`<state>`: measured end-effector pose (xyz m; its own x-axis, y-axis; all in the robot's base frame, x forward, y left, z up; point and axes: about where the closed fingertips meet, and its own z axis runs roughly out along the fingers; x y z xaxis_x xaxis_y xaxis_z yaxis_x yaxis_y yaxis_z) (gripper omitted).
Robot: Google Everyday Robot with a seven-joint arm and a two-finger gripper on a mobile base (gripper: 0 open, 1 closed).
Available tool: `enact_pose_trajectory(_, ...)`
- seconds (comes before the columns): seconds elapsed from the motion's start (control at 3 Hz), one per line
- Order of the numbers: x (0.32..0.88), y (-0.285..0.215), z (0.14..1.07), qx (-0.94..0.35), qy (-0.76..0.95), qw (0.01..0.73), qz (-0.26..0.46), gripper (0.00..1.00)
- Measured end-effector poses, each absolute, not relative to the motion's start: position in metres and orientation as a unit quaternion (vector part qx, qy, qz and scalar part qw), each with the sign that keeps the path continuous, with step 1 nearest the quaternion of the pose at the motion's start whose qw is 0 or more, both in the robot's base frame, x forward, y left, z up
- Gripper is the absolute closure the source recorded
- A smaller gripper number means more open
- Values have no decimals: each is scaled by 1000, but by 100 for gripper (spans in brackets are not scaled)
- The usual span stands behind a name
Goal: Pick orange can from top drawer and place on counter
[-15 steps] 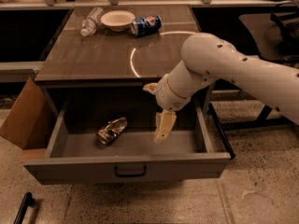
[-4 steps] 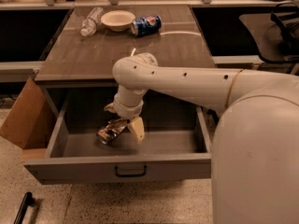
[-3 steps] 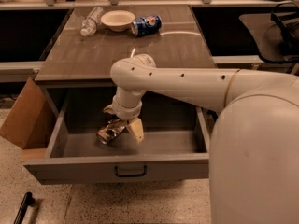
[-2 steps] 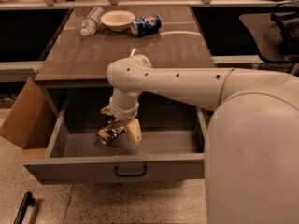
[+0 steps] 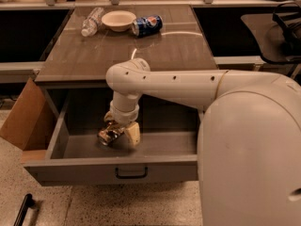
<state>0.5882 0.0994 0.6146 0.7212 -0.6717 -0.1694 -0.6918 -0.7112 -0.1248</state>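
Observation:
The orange can (image 5: 108, 135) is a dented, shiny gold-and-silver can lying on its side on the floor of the open top drawer (image 5: 113, 169), left of the middle. My gripper (image 5: 121, 132) is down inside the drawer, right at the can, and covers its right end. The arm reaches in from the right, over the front edge of the counter (image 5: 155, 55). The counter is a glossy brown-grey top with a thin white arc on it.
At the back of the counter are a blue Pepsi can (image 5: 146, 25) on its side, a white bowl (image 5: 119, 20) and a clear plastic bottle (image 5: 91, 21). A cardboard flap (image 5: 21, 119) leans beside the drawer's left wall. A black handle sits on the drawer front.
Five seconds ago the gripper hung over the drawer's right half, away from the can. It has moved left and down to the can, and over the last second edged slightly further left.

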Motion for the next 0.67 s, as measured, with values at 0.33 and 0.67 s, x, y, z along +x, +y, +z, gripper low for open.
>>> enact_pose_trajectory(0.33, 588, 98, 607, -922, 374, 84, 58, 40)
enact_pose_trajectory(0.67, 587, 98, 602, -919, 378, 89, 61, 63)
